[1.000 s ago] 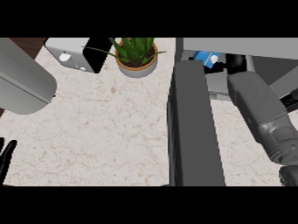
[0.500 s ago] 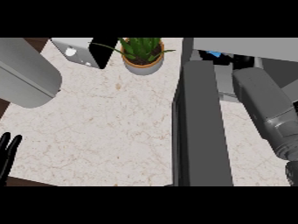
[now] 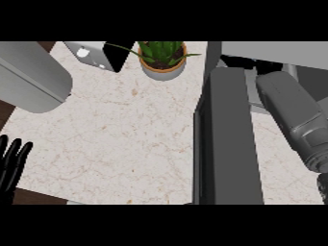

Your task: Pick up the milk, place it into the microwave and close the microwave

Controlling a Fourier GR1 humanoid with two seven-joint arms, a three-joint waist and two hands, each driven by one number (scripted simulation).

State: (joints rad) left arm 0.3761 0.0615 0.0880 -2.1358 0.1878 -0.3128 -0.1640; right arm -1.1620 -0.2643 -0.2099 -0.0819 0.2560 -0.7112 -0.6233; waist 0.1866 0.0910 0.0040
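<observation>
The microwave's open door (image 3: 223,139) stands edge-on as a dark grey slab down the middle right. Its grey body (image 3: 287,50) lies along the top right. My right forearm (image 3: 294,120) runs from the lower right up past the door toward the opening. Only a black part of my right hand (image 3: 248,64) shows there, behind the door's top edge, and its grip is hidden. The milk shows nowhere in the head view. My left hand (image 3: 3,168) rests open at the lower left edge, fingers up.
A potted green plant (image 3: 163,60) stands at the back of the marble counter (image 3: 124,139). Left of it is a silver and black object (image 3: 95,55). A large grey rounded body (image 3: 24,74) fills the upper left. The counter's front edge runs by my left hand.
The blue patch seen by the microwave opening no longer shows. My right forearm has reached further up behind the door, and the view has shifted. The left hand stays resting.
</observation>
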